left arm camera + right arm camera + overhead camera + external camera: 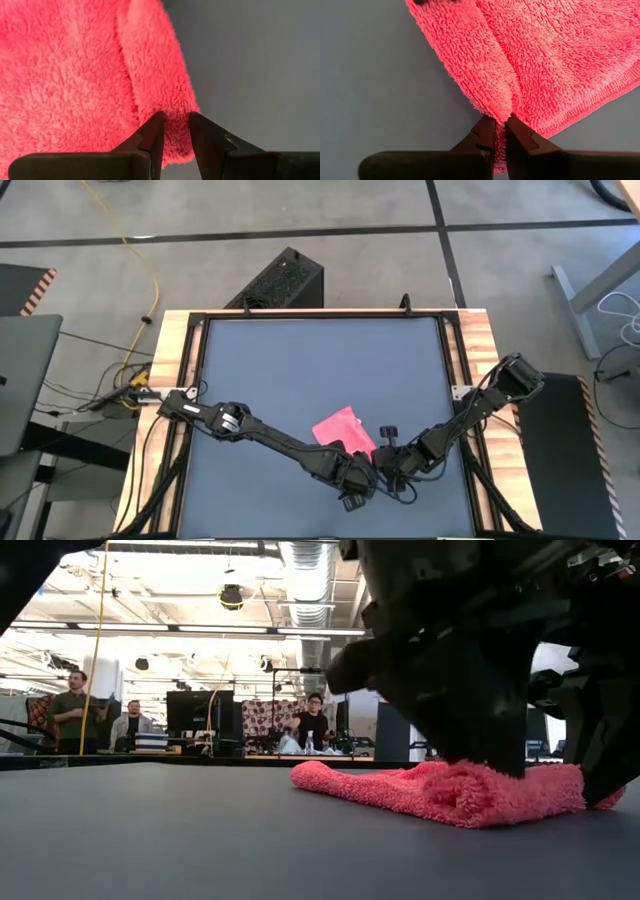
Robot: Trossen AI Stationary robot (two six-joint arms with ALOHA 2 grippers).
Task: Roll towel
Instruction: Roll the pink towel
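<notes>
The right gripper pinches one folded edge of the towel (pixel 338 430), near the tabletop's (pixel 300 370) 6 o'clock edge.

Left gripper (pixel 174 131) is still part open, and right gripper (pixel 500 129) has its narrow dark fingers clamped on a fluffy rolled fold of the bright pink, thick-piled cloth, which lies flat on the smooth dark grey surface. Wide bare tabletop stretches toward 12 o'clock and 9 o'clock; wooden rails border both sides.
</notes>
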